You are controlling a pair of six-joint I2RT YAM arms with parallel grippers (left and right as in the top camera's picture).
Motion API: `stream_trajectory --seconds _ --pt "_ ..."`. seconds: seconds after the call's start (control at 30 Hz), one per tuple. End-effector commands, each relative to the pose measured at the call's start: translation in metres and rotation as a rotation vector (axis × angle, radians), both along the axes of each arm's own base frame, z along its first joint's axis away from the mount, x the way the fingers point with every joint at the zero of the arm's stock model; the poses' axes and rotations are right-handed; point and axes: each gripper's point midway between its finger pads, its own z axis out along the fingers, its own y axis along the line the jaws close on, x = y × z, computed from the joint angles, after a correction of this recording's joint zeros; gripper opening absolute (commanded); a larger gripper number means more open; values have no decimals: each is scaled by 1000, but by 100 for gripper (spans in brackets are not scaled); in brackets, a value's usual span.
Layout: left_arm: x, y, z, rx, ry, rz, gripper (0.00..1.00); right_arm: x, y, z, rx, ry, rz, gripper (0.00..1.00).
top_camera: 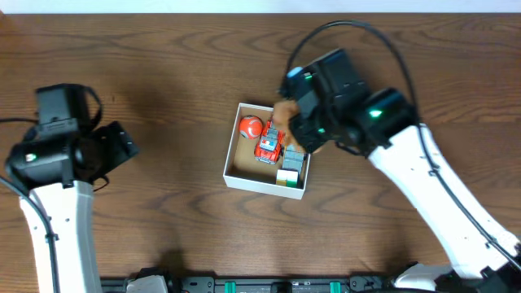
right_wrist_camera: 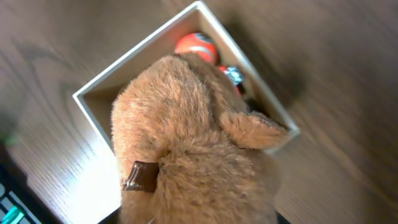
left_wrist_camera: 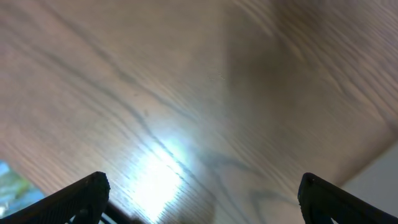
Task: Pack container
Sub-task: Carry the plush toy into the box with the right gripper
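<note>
The container (top_camera: 231,162) is a small white-walled box with a brown inside, at the table's middle. In it lie a red ball (top_camera: 250,126), a red toy truck (top_camera: 269,144) and a grey and green block toy (top_camera: 291,168). My right gripper (top_camera: 297,122) is above the box's far right corner, shut on a brown furry plush toy (right_wrist_camera: 186,155). The plush fills the right wrist view and hangs over the container (right_wrist_camera: 93,99), hiding the fingers. The red ball (right_wrist_camera: 196,45) shows past it. My left gripper (left_wrist_camera: 199,193) is open and empty over bare wood at the far left.
The wooden table (top_camera: 163,65) runs to its far edge at the top of the overhead view. A black rail with connectors (top_camera: 269,285) lies along the near edge. The left arm (top_camera: 61,146) stands well left of the box.
</note>
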Motion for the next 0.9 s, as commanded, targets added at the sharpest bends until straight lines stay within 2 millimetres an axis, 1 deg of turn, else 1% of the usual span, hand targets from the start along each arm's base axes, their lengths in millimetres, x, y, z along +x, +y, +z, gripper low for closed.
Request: stream_trajectory --seconds 0.0,0.13,0.3,0.43,0.57,0.6,0.63,0.7,0.73,0.87 --pt "-2 8 6 -65 -44 62 98 -7 21 -19 -30 33 46 25" --pt "-6 16 5 -84 -51 102 98 -11 43 -42 -70 50 137 25" --pt "-6 17 5 -83 -51 104 98 -20 64 -76 -126 95 220 26" --pt "-6 17 5 -83 -52 104 98 -26 72 -104 -171 146 250 26" --pt "-6 17 5 -83 -52 104 98 -30 75 -126 -208 190 265 27" --pt "-6 17 5 -83 -52 104 98 -31 75 -130 -214 197 266 30" --pt "-6 17 5 -83 -52 104 98 -31 75 -133 -220 205 267 43" --pt "-6 17 5 -83 -52 104 98 -32 74 -136 -227 212 267 62" --pt "-6 17 5 -83 -52 104 98 -32 74 -136 -226 212 266 70" --pt "-6 17 5 -83 -52 104 98 -30 74 -135 -225 205 265 71"
